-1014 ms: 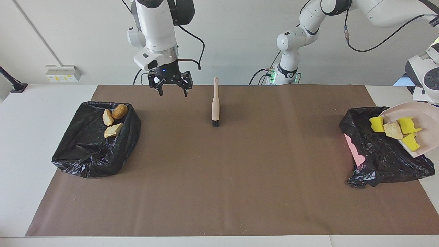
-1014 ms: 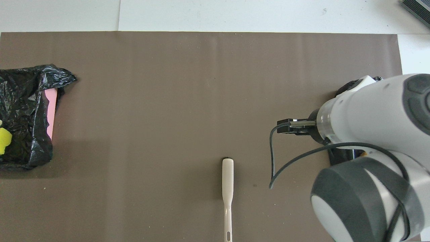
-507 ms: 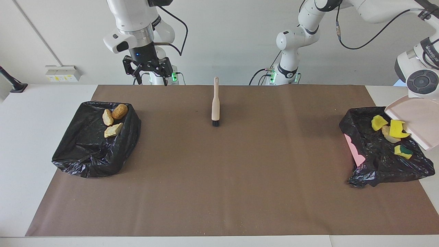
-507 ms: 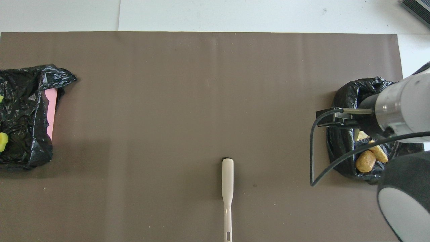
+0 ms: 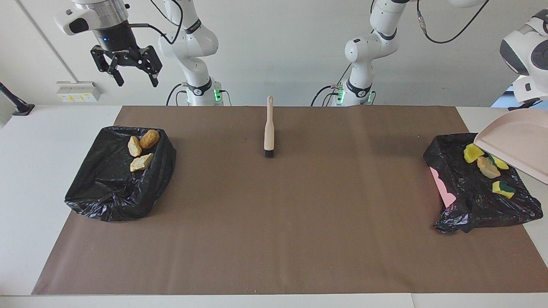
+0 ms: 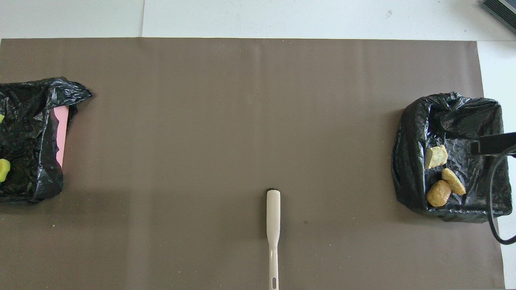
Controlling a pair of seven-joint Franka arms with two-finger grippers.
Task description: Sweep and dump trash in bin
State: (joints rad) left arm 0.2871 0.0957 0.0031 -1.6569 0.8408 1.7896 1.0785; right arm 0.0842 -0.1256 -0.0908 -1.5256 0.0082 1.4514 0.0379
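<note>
Tipped higher now, my left arm's pale pink plastic dustpan [image 5: 516, 143] has spilled spongy yellow scraps [image 5: 486, 164] into the crinkly black bin liner [image 5: 475, 196]; left fingers clenched out of sight, right fingers [image 5: 118, 79] spread.

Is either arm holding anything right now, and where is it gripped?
The left arm holds the dustpan over the bin; the grip point is out of view. The right claw is open and empty.

No legible text, brand, no. or sign in either view. Wall box [image 5: 78, 91] at upper left of the facing view carries small yellow stickers, but print on them is too small to read.
</note>
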